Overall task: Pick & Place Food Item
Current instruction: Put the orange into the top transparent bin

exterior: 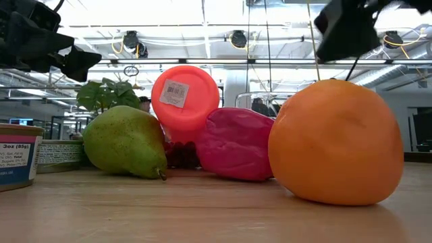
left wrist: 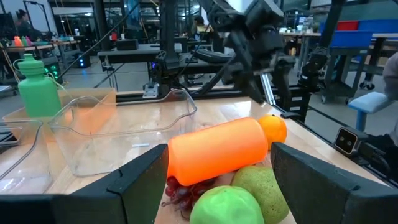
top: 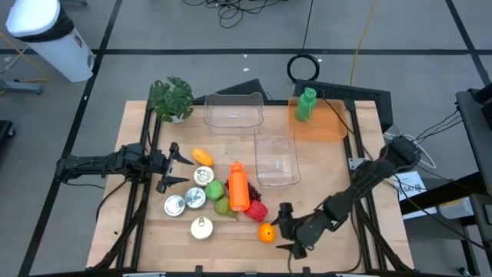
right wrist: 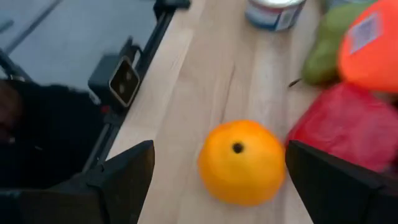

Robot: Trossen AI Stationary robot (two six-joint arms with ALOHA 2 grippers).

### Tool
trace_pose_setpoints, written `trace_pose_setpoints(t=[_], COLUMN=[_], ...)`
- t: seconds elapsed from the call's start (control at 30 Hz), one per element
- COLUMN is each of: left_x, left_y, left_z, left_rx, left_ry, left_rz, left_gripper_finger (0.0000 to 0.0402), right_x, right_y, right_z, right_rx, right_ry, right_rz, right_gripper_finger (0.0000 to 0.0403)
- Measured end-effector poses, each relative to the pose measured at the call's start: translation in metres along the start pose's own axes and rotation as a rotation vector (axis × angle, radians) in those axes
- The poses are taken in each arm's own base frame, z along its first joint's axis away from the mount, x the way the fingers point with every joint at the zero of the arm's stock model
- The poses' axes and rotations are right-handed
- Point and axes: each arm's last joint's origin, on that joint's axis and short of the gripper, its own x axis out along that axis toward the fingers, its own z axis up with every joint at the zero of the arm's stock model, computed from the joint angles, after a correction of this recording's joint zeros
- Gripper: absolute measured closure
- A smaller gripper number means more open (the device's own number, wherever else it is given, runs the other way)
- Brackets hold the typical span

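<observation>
Closest to me, at the table's front edge, I see the right gripper [top: 283, 228] hanging just beside the orange [top: 266, 233], fingers spread wide and nothing between them. In the right wrist view the orange [right wrist: 242, 162] sits on the bare wood in the gap ahead of the two dark fingers [right wrist: 121, 177], not touched by either. The low view fills with the same orange [exterior: 335, 142], resting on the tabletop by itself.

Just behind it I see a red packet [top: 256, 210], and then the orange bottle [top: 238, 187] lying on its side, with a green pear [top: 223, 205] and a green apple [top: 214, 189] against it. Dark grapes [exterior: 179, 156] show between the pear and the packet in the low view. Four cans [top: 184, 205] stand to the left of the fruit near the front.

My left gripper [top: 171, 168] waits at the left side of the table, partly open and empty, pointing toward the pile beside a small orange-yellow fruit [top: 202, 157].

Farther back lie two clear containers [top: 276, 158], a green bottle [top: 307, 105], and a potted plant [top: 172, 98] at the far left corner
</observation>
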Motion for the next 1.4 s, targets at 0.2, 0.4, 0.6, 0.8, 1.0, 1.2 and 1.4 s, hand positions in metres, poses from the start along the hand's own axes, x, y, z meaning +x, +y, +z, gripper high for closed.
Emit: trace_pose_setpoints(t=[0.2,0.4,0.6,0.8,1.0,1.2,1.4], left_x=[0.000,0.000,0.000,0.000,0.000,0.000,0.000], left_y=[0.000,0.000,0.000,0.000,0.000,0.000,0.000], left_z=[0.000,0.000,0.000,0.000,0.000,0.000,0.000], left_rx=[0.000,0.000,0.000,0.000,0.000,0.000,0.000], left_ry=[0.000,0.001,0.000,0.001,0.000,0.000,0.001], left_rz=[0.000,0.000,0.000,0.000,0.000,0.000,0.000], left_gripper_finger=[0.0110,0.0110,0.0110,0.0110,0.0110,0.0110,0.0110], right_x=[0.010,0.013,0.013,0.019,0.042,0.048,0.048], right_y=[-0.014,-0.022,-0.018,-0.013,-0.012,-0.015,-0.016], right_z=[-0.006,-0.005,-0.003,-0.006,-0.016,-0.019,-0.020], right_rx=[0.023,0.052,0.051,0.064,-0.007,0.004,0.105], right_ry=[0.085,0.067,0.044,0.027,-0.009,-0.026,-0.028], right_rz=[-0.038,-0.050,-0.033,-0.023,-0.032,-0.126,-0.142], right_gripper_finger=[0.0057,0.0057,0.0057,0.0057,0.0057,0.0058,0.0101])
